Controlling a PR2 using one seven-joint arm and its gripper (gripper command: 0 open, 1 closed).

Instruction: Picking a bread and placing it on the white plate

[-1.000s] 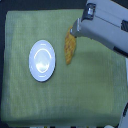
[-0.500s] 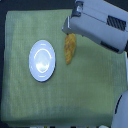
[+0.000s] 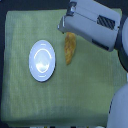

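The bread (image 3: 69, 50) is a golden-brown tapered loaf lying lengthwise on the green cloth, just to the exterior view's right of the white plate (image 3: 42, 61). The round, glossy plate has nothing on it, and a narrow strip of cloth separates it from the loaf. My gripper (image 3: 65, 27) hangs over the bread's far end and covers it. The grey gripper body hides the fingers, so I cannot see whether they stand open or grip the loaf.
A green woven cloth (image 3: 75, 95) covers the table, with dark edges on the exterior view's left and at the bottom. My grey and white arm (image 3: 100, 25) reaches in from the upper right, and the robot's white body (image 3: 120, 107) fills the lower right corner.
The gripper has slid toward the exterior view's left, still over the bread's far end. Bread and plate lie where they were.
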